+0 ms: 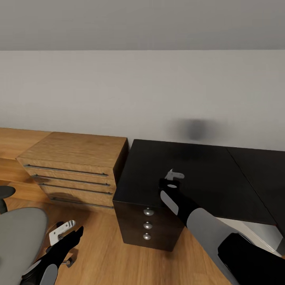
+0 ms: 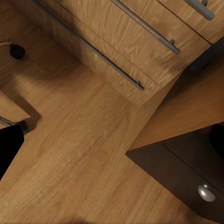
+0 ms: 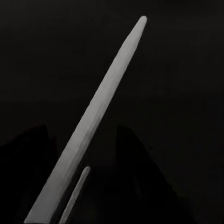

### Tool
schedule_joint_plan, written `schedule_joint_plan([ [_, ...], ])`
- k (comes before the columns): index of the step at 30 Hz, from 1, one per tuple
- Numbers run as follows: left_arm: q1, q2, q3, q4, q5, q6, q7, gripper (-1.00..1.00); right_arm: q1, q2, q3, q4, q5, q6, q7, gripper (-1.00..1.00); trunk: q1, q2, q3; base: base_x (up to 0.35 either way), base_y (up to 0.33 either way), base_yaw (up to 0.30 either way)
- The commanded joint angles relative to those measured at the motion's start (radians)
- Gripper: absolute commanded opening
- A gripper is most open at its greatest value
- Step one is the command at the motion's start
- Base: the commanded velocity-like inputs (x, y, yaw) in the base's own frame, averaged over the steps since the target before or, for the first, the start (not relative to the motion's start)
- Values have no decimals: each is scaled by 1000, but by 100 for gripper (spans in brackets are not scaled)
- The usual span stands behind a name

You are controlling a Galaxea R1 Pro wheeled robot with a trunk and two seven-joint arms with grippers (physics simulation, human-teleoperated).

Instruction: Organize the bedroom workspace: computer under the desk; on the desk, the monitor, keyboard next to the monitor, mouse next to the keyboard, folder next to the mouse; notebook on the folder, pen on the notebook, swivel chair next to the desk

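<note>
My right gripper [image 1: 173, 177] hangs over the black table [image 1: 206, 174]; its wrist camera shows the pen [image 3: 100, 105] pinched between the fingers, probably. Left fingers: can't tell.

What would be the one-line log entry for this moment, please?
right gripper: over desk, holding pen | left gripper: low, beside swivel chair, state unclear | desk top: black, bare where seen

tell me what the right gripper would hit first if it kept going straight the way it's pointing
Most likely the desk: the right gripper points down at its glossy black top, holding the pen between its fingers. The gap is hard to judge.
</note>
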Motion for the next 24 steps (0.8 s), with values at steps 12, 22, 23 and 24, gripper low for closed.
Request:
schedule_joint_plan([
  [12,-1,-1,1,-2,11,5,7,100,-1,-1,-30,69,-21,18,-11,-100,0,0,-1,0,0,0],
  [22,-1,-1,1,-2,11,6,7,100,-1,-3,-76,21,-26,107,-11,-100,0,0,-1,0,0,0],
  [23,-1,-1,1,-1,11,6,7,100,-1,-3,-78,21,-26,108,-11,-100,0,0,-1,0,0,0],
  [24,-1,-1,1,-1,11,6,7,100,-1,-3,-79,20,-26,109,-11,-100,0,0,-1,0,0,0],
])
